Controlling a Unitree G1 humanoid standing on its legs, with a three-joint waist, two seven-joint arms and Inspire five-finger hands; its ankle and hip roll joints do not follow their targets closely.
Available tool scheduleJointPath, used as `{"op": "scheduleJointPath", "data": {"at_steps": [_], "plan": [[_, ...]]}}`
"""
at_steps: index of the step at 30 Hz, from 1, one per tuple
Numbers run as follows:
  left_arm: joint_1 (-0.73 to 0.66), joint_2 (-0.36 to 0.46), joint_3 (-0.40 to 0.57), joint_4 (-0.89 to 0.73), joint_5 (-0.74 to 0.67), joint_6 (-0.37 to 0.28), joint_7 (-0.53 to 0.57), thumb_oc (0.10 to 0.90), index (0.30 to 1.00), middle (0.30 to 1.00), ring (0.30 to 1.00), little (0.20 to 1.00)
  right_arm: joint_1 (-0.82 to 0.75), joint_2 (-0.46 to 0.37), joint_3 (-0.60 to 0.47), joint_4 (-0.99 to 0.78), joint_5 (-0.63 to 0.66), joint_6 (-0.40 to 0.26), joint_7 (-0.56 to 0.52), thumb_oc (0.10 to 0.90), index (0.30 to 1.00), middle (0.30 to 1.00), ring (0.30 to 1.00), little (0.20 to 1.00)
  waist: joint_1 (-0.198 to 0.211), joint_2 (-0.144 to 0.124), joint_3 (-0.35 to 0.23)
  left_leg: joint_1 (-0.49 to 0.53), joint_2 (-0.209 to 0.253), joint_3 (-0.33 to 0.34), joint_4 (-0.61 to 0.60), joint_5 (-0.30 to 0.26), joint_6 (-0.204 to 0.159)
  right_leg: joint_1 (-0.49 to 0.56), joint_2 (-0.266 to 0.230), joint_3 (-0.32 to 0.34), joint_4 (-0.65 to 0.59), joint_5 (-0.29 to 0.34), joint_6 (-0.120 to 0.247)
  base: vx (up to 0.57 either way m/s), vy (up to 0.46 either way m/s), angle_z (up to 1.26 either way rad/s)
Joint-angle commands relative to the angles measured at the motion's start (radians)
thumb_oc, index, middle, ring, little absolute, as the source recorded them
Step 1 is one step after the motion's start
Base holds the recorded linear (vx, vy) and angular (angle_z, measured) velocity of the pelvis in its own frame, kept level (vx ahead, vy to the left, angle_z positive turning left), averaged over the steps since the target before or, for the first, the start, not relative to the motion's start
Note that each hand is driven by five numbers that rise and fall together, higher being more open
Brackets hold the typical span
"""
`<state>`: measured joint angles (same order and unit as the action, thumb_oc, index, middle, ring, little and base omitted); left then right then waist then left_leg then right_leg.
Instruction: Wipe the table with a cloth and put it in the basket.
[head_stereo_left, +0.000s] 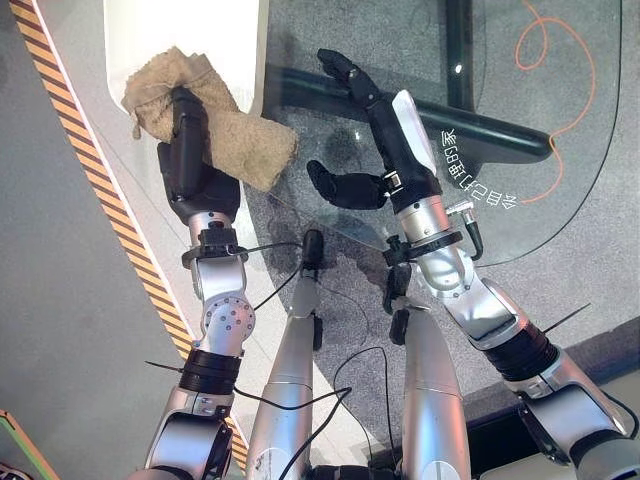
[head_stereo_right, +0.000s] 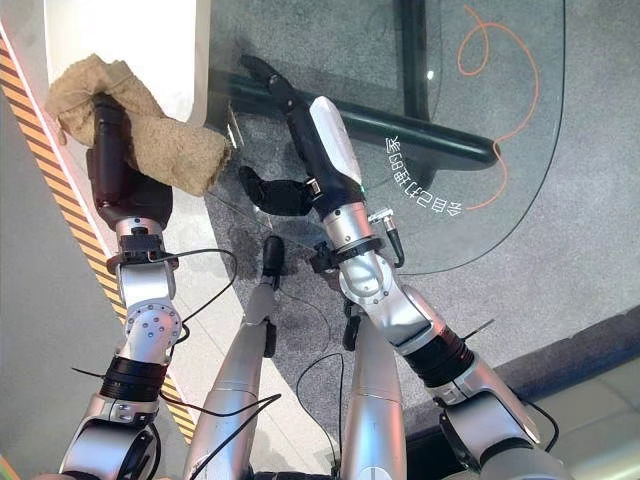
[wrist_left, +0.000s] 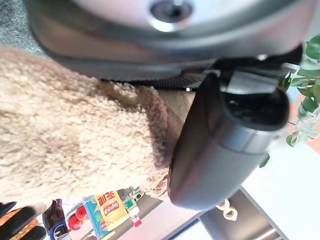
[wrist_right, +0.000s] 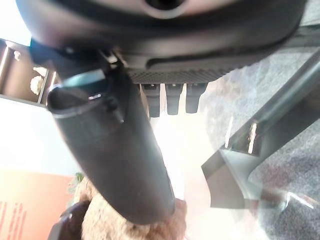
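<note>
Two hands: both were over the work area; the left hand (head_stereo_left: 188, 150) was at the far left, the right hand (head_stereo_left: 372, 130) near the middle.
Left hand state: its fingers were curled round the cloth (head_stereo_left: 225, 130), which was bunched and draped over and past them.
Right hand state: its fingers were stretched out and held nothing; the thumb stood off to the left, above the glass.
Cloth position: held up in the left hand, over the white surface (head_stereo_left: 230, 35) at the far left and just reaching the left edge of the glass table (head_stereo_left: 560, 130).
Risk 1: the loose end hanging right of the hand could slip free if the grip eased, judged from how much of the cloth lay outside the fingers.
Risk 2: a bunched cloth would probably wipe only a narrow strip, leaving parts of the glass untouched.
Risk 3: the right hand lay across the near-left part of the glass, so a sweep to the right could likely strike it.
Basket: cannot be located from these views, so the drop-off path cannot be judged.
Surroundings: a dark frame bar (head_stereo_left: 480, 130) ran under the glass, an orange line (head_stereo_left: 560, 70) lay on it at the far right, and a striped floor line (head_stereo_left: 95, 180) ran along the left.
Obstructions: white lettering (head_stereo_left: 480, 170) and the orange line sat on the glass; nothing else stood on it.
</note>
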<state>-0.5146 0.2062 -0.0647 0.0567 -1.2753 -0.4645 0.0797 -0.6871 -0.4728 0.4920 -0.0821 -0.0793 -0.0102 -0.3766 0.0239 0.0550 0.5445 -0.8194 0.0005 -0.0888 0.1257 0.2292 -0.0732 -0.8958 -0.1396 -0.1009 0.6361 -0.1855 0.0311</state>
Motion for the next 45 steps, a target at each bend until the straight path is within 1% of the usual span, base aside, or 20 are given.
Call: {"op": "scheduleJointPath", "data": {"at_steps": [1,4,6,9,16,19,21,24,28,29,32,33,34,35,36,37,39,41,42,45], "plan": [[-0.086,0.031,0.052,-0.155,0.139,-0.134,-0.052,0.1,0.3,0.3,0.3,0.2,-0.049,0.024,-0.072,-0.011,-0.036,-0.111,-0.118,0.8,0.9,0.9,0.9,0.9,0.022,-0.023,-0.024,0.013,-0.022,0.032,0.155,-0.182,0.023,0.069,-0.019,0.022,-0.323,0.215,0.081,0.0,0.046,-0.01],[-0.088,0.04,0.061,-0.156,0.157,-0.145,-0.044,0.1,0.3,0.3,0.3,0.2,-0.024,0.015,-0.095,0.018,-0.044,-0.118,-0.167,0.8,0.9,0.9,0.9,0.9,0.015,-0.022,-0.024,0.011,-0.019,0.035,0.157,-0.185,0.023,0.067,-0.02,0.027,-0.323,0.215,0.082,0.0,0.023,-0.01],[-0.092,0.057,0.069,-0.151,0.178,-0.159,-0.036,0.1,0.3,0.3,0.3,0.2,0.01,0.0,-0.135,0.059,-0.051,-0.133,-0.223,0.8,0.9,0.9,0.9,0.9,0.005,-0.021,-0.024,0.012,-0.016,0.039,0.159,-0.188,0.023,0.064,-0.018,0.033,-0.32,0.215,0.083,0.0,0.04,-0.02],[-0.098,0.075,0.081,-0.14,0.185,-0.17,-0.034,0.1,0.3,0.3,0.3,0.2,0.047,-0.012,-0.183,0.125,-0.113,-0.139,-0.304,0.8,0.9,0.9,0.9,0.9,-0.006,-0.02,-0.024,0.013,-0.013,0.043,0.16,-0.191,0.023,0.064,-0.017,0.04,-0.32,0.217,0.085,0.01,0.029,-0.03],[-0.108,0.102,0.102,-0.113,0.189,-0.184,-0.032,0.1,0.3,0.3,0.3,0.2,0.066,-0.048,-0.256,0.24,-0.107,-0.143,-0.415,0.8,0.9,0.9,0.9,0.9,-0.015,-0.02,-0.024,0.017,-0.008,0.046,0.164,-0.198,0.023,0.064,-0.016,0.049,-0.32,0.219,0.087,0.0,0.006,-0.04],[-0.127,0.122,0.11,-0.086,0.203,-0.195,-0.013,0.1,0.3,0.3,0.3,0.2,0.051,-0.082,-0.284,0.313,-0.073,-0.145,-0.454,0.8,0.9,0.9,0.9,0.9,-0.017,-0.018,-0.024,0.022,-0.006,0.047,0.165,-0.201,0.022,0.067,-0.016,0.05,-0.317,0.218,0.087,0.0,0.009,-0.04],[-0.132,0.127,0.111,-0.08,0.207,-0.197,-0.008,0.1,0.3,0.3,0.3,0.2,0.048,-0.089,-0.289,0.329,-0.065,-0.15,-0.458,0.8,0.9,0.9,0.9,0.9,-0.018,-0.018,-0.024,0.021,-0.005,0.048,0.166,-0.202,0.022,0.067,-0.016,0.051,-0.316,0.218,0.088,0.0,0.0,0.0],[-0.18,0.173,0.122,-0.025,0.223,-0.228,0.021,0.1,0.3,0.3,0.3,0.2,0.032,-0.14,-0.322,0.466,0.019,-0.159,-0.519,0.8,0.9,0.9,0.9,0.9,-0.024,-0.019,-0.024,0.02,0.0,0.05,0.17,-0.206,0.017,0.065,-0.014,0.054,-0.315,0.217,0.087,0.0,0.0,0.0],[-0.242,0.206,0.117,0.034,0.269,-0.238,0.074,0.1,0.3,0.3,0.3,0.2,0.01,-0.159,-0.329,0.646,0.115,-0.212,-0.553,0.8,0.9,0.9,0.9,0.9,-0.028,-0.016,-0.024,0.018,0.004,0.053,0.172,-0.209,0.014,0.062,-0.011,0.059,-0.315,0.217,0.085,0.0,0.0,0.0],[-0.269,0.221,0.108,0.055,0.297,-0.243,0.108,0.1,0.3,0.3,0.3,0.2,-0.002,-0.163,-0.326,0.71,0.139,-0.227,-0.566,0.8,0.9,0.9,0.9,0.9,-0.029,-0.014,-0.024,0.017,0.006,0.055,0.172,-0.21,0.013,0.061,-0.01,0.06,-0.315,0.216,0.085,0.0,0.0,0.0],[-0.318,0.245,0.095,0.1,0.322,-0.24,0.144,0.1,0.3,0.3,0.3,0.2,-0.019,-0.17,-0.317,0.798,0.2,-0.243,-0.57,0.8,0.9,0.9,0.9,0.9,-0.031,-0.014,-0.024,0.015,0.008,0.057,0.173,-0.211,0.011,0.059,-0.008,0.062,-0.317,0.217,0.083,0.0,0.007,-0.01],[-0.371,0.267,0.07,0.146,0.354,-0.241,0.194,0.1,0.3,0.3,0.3,0.2,-0.038,-0.172,-0.305,0.874,0.237,-0.238,-0.566,0.8,0.9,0.9,0.9,0.9,-0.035,-0.013,-0.024,0.012,0.01,0.058,0.176,-0.214,0.01,0.057,-0.007,0.063,-0.316,0.216,0.082,0.0,0.017,-0.05],[-0.384,0.272,0.065,0.158,0.362,-0.242,0.204,0.1,0.3,0.3,0.3,0.2,-0.042,-0.173,-0.304,0.897,0.25,-0.243,-0.56,0.8,0.9,0.9,0.9,0.9,-0.036,-0.013,-0.024,0.011,0.011,0.058,0.176,-0.214,0.01,0.056,-0.007,0.063,-0.317,0.215,0.082,0.0,0.016,-0.1],[-0.424,0.291,0.049,0.194,0.384,-0.238,0.235,0.1,0.3,0.3,0.3,0.2,-0.052,-0.174,-0.304,0.973,0.274,-0.26,-0.541,0.8,0.9,0.9,0.9,0.9,-0.038,-0.013,-0.024,0.011,0.013,0.06,0.176,-0.215,0.01,0.056,-0.007,0.064,-0.321,0.216,0.081,-0.02,0.004,-0.1],[-0.436,0.296,0.047,0.201,0.387,-0.238,0.24,0.1,0.3,0.3,0.3,0.2,-0.057,-0.175,-0.304,0.987,0.279,-0.261,-0.536,0.8,0.9,0.9,0.9,0.9,-0.039,-0.013,-0.024,0.003,0.013,0.061,0.174,-0.206,0.01,0.049,-0.008,0.065,-0.325,0.225,0.08,0.0,0.007,-0.11],[-0.47,0.312,0.03,0.241,0.406,-0.239,0.27,0.1,0.3,0.3,0.3,0.2,-0.061,-0.175,-0.298,1.06,0.288,-0.271,-0.525,0.8,0.9,0.9,0.9,0.9,-0.041,-0.013,-0.024,0.01,0.016,0.063,0.176,-0.217,0.009,0.057,-0.006,0.066,-0.327,0.216,0.08,0.0,0.013,-0.06],[-0.5,0.328,0.016,0.277,0.415,-0.241,0.29,0.1,0.3,0.3,0.3,0.2,-0.068,-0.174,-0.289,1.113,0.301,-0.269,-0.509,0.8,0.9,0.9,0.9,0.9,-0.043,-0.012,-0.024,0.011,0.018,0.065,0.175,-0.217,0.009,0.058,-0.005,0.067,-0.329,0.216,0.079,0.01,0.02,-0.06],[-0.555,0.361,-0.011,0.338,0.438,-0.234,0.338,0.1,0.3,0.3,0.3,0.2,-0.085,-0.171,-0.281,1.215,0.317,-0.268,-0.483,0.8,0.9,0.9,0.9,0.9,-0.046,-0.009,-0.024,0.006,0.02,0.069,0.174,-0.209,0.01,0.054,-0.006,0.068,-0.334,0.224,0.075,0.01,0.035,-0.03],[-0.565,0.371,-0.017,0.356,0.438,-0.233,0.345,0.1,0.3,0.3,0.3,0.2,-0.086,-0.173,-0.282,1.237,0.319,-0.268,-0.472,0.8,0.9,0.9,0.9,0.9,-0.047,-0.008,-0.024,0.013,0.021,0.069,0.175,-0.217,0.008,0.06,-0.005,0.069,-0.331,0.215,0.076,0.02,0.041,0.0],[-0.617,0.419,-0.044,0.428,0.475,-0.22,0.399,0.1,0.3,0.3,0.3,0.2,-0.087,-0.183,-0.288,1.312,0.368,-0.242,-0.409,0.8,0.9,0.9,0.9,0.9,-0.053,-0.004,-0.024,0.01,0.024,0.074,0.173,-0.21,0.008,0.054,-0.006,0.071,-0.332,0.221,0.074,0.02,0.043,-0.01]]}}
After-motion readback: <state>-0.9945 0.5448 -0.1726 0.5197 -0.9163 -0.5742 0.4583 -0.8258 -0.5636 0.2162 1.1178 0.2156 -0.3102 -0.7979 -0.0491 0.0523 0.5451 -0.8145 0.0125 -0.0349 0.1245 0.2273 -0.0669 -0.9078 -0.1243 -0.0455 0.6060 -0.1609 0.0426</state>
